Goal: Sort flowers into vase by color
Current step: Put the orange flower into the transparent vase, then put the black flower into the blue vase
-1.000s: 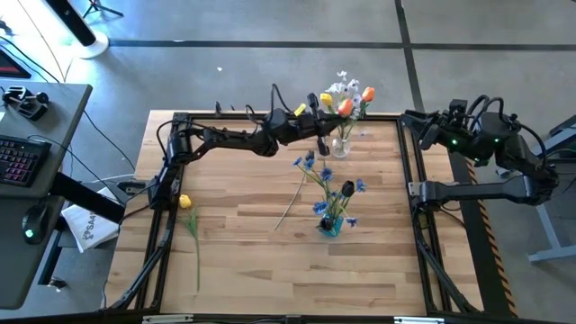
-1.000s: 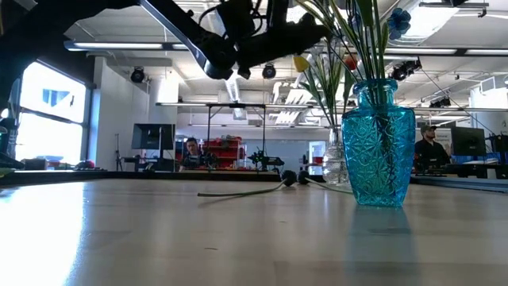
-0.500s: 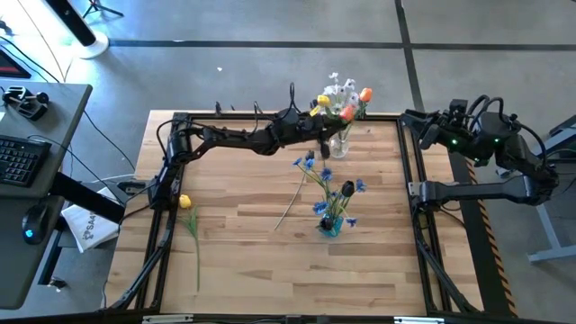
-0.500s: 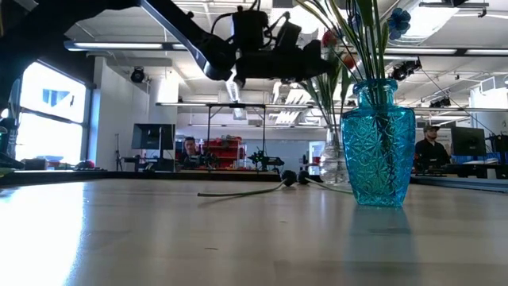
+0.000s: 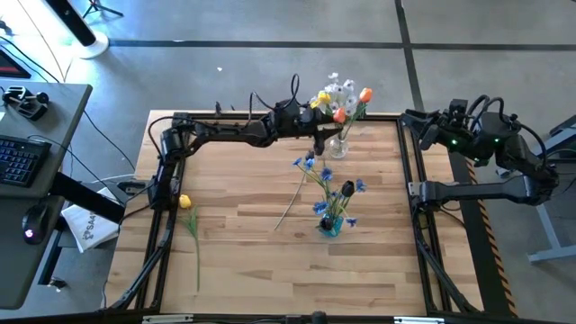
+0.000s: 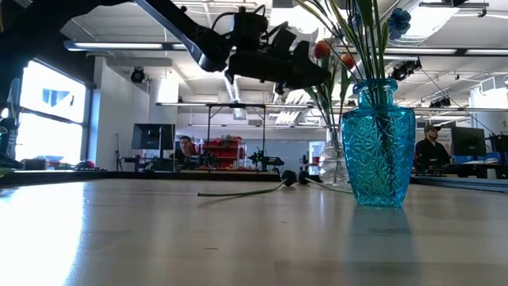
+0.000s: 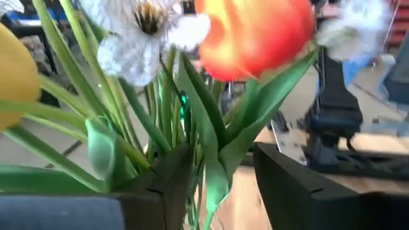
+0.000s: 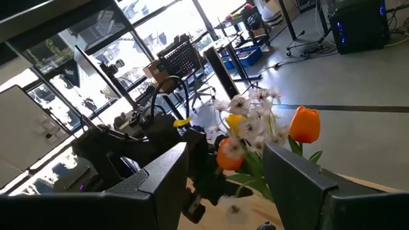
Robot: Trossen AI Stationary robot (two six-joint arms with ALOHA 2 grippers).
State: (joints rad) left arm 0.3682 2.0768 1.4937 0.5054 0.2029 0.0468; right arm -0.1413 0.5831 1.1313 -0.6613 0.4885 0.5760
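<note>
At the table's far edge stands a clear vase (image 5: 340,144) with white sprays, a yellow tulip and red-orange tulips (image 5: 339,114). My left gripper (image 7: 217,191) is beside it, open. A green stem with leaves (image 7: 217,172) under a red-orange tulip (image 7: 255,32) stands between its fingers. A blue vase (image 5: 330,225) holds blue sprays and a dark purple tulip (image 5: 347,189). A loose dark purple tulip and a loose yellow tulip (image 5: 184,202) lie flat on the table. My right gripper (image 8: 223,191) waits open above the table's right edge. My left gripper's fingers come level from the table's left, one on either side of the stem and leaves (image 7: 217,172) just below the red-orange tulip's head. The leaves lie close against one finger (image 7: 167,185). I cannot tell whether they touch it.
A black frame (image 5: 409,180) runs round the wooden table. The near half of the table holds only the yellow tulip's long stem (image 5: 196,252) at the left. In the low view people (image 6: 429,143) sit in the room behind.
My left gripper has turned and gone down beside the clear vase. The red-orange tulip has sunk with it and now stands among the flowers in that vase.
</note>
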